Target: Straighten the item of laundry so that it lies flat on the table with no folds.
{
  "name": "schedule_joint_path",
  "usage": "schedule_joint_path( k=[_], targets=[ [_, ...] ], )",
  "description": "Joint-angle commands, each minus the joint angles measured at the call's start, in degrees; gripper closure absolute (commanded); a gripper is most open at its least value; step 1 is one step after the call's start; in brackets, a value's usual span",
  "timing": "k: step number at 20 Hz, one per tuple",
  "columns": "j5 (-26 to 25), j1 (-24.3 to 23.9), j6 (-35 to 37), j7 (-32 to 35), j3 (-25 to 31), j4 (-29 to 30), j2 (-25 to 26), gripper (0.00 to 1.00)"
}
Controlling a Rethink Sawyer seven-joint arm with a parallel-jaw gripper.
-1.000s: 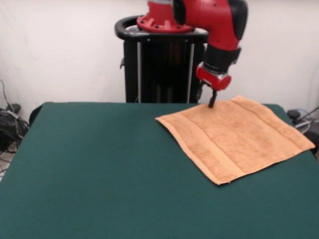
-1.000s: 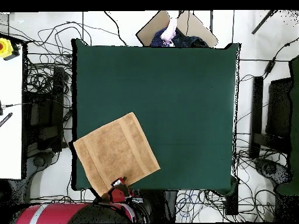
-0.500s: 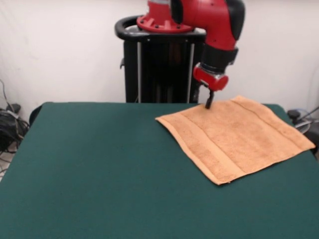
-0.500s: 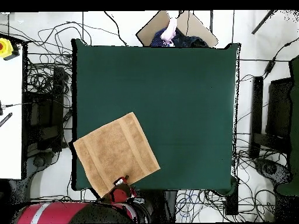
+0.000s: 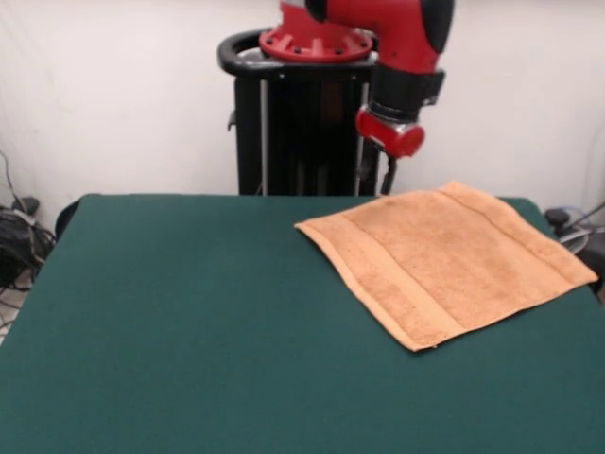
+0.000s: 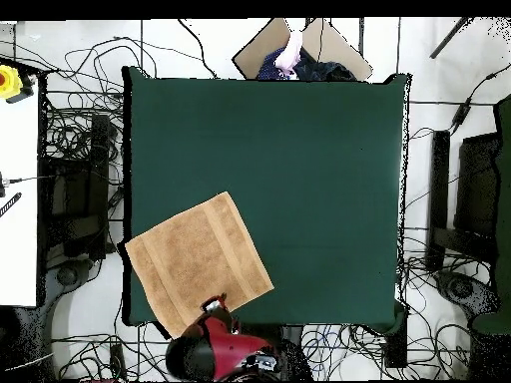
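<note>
The towel (image 5: pixel 449 260) lies flat on a corner of the green worktop (image 5: pixel 189 322), so the job looks done, and the pincer (image 5: pixel 386 177), jaws unclear, should just lift away.

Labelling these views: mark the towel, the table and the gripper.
towel (image 5: pixel 452 257), front view, middle of the cloth.
table (image 6: pixel 299 170), overhead view, bare green top.
gripper (image 5: pixel 387 182), front view, dark tip below the red wrist.
</note>
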Motion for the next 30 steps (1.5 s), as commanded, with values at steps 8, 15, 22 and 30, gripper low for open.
schedule_joint_path(
  k=[8,15,22,30],
  targets=[
    [-7.1,-5.5,3.8,-1.3,3.7,-13.9,9.4,0.00],
    [-6.6,-2.9,-0.4,1.6,1.4,-16.7,14.0,0.00],
    [-5.0,-0.8,-3.1,3.8,0.2,-16.7,15.4,0.00],
    [-4.8,-0.1,-5.9,3.9,-0.6,-17.8,18.5,0.00]
  ],
)
